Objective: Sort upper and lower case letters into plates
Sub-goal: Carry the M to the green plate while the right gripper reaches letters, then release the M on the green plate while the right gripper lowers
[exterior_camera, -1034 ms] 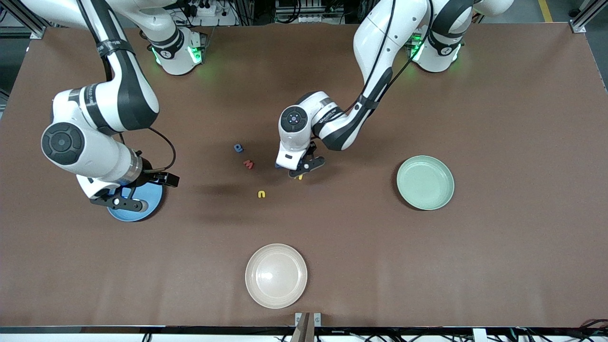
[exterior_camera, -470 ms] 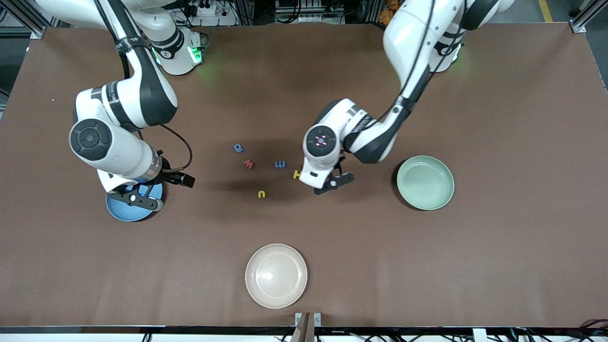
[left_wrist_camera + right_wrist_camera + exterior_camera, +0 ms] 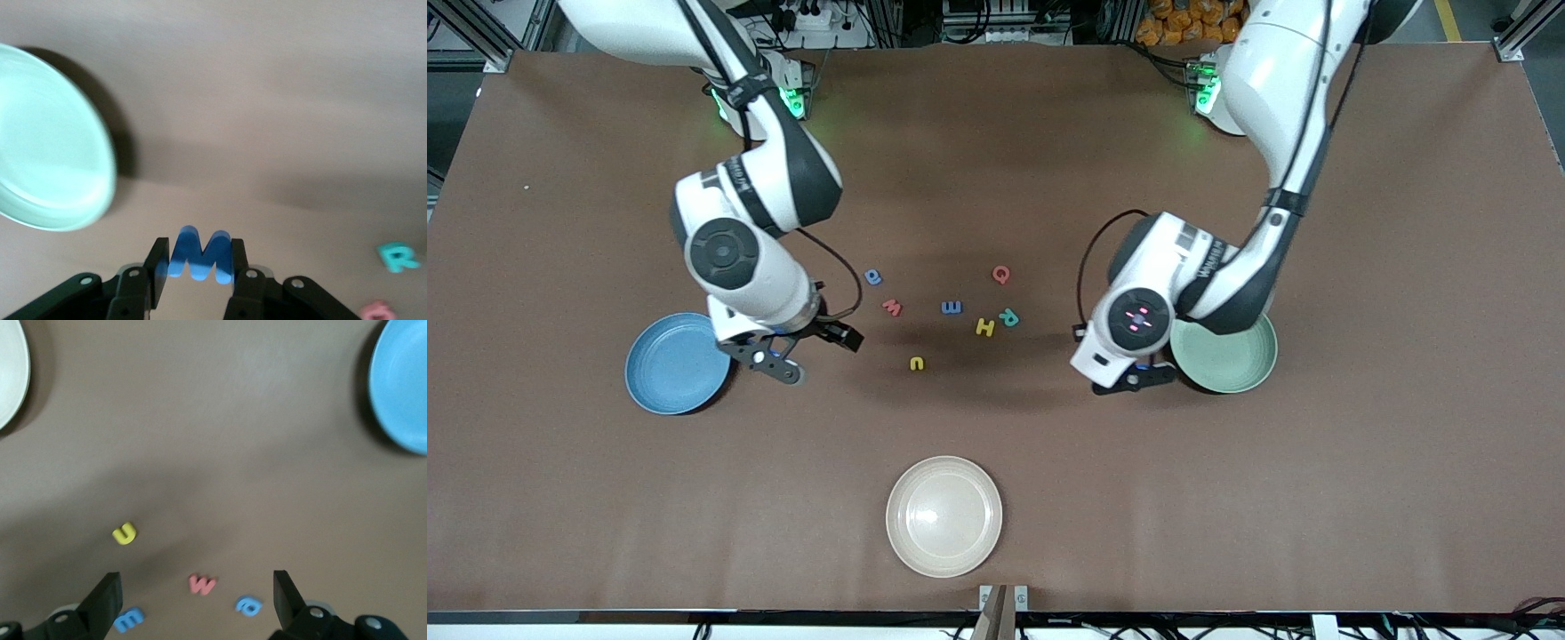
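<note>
Over the brown worktop [image 3: 1360, 498], just beside the mint green plate [image 3: 1232, 360], the left gripper [image 3: 1134, 380] is hanging with its fingers [image 3: 157, 270] clamping a blue letter M [image 3: 200, 255]. That plate is sitting toward the left arm's end of the worktop, partly covered by the left arm's wrist in the front view; in the left wrist view its rim is showing close to the gripper.

The right gripper [image 3: 772, 363] is hovering over bare worktop just beside the blue plate [image 3: 676, 363], which is lying toward the right arm's end. Its fingers [image 3: 101, 603] are standing wide apart, gripping nothing.

Loose letters are lying between the two plates, mid-worktop: a blue a [image 3: 873, 277], a red w [image 3: 892, 308], a blue m [image 3: 951, 308], a yellow u [image 3: 916, 364], a yellow H [image 3: 984, 327], a teal R [image 3: 1008, 317] and a pink Q [image 3: 1001, 274]. H and R are lying just beside each other, Q a bit farther from the front camera than both. The u is lying nearest to the front camera of the group.

A cream plate [image 3: 943, 516] is sitting well apart from the letters, nearest to the front camera, and nothing is lying in it. No letters are showing in the blue plate or in the part of the mint one that shows.
</note>
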You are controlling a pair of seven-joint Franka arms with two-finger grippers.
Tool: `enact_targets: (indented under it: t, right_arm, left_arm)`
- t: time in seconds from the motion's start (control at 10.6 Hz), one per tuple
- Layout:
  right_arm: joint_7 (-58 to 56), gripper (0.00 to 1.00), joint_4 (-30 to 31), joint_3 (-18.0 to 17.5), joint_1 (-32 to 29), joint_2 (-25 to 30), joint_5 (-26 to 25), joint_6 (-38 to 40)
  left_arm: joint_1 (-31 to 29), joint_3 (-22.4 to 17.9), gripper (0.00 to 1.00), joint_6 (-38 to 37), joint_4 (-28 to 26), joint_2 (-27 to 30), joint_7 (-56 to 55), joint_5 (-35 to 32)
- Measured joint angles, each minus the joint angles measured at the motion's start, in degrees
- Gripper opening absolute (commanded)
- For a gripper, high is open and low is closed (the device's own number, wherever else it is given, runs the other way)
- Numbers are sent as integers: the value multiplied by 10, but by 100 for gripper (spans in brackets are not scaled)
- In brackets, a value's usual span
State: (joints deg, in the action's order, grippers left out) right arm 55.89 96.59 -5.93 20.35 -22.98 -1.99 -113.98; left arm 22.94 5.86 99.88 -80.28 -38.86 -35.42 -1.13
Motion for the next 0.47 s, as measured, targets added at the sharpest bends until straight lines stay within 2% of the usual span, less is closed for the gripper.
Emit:
enact_targets:
  t: [0.28, 0.38, 0.47]
  right_arm:
    - [142, 100, 1, 0, 28, -7, 2, -10]
    - [193, 100, 6, -1, 34, -10, 3, -24]
    - [242, 100, 18, -1, 46, -14, 3, -51]
  left_arm:
    - [-83, -1, 10, -31, -39, 37, 142, -42]
    - [-110, -1, 15, -30, -64, 50, 179, -55]
    - [-136, 0, 36, -14, -94, 61, 206, -68]
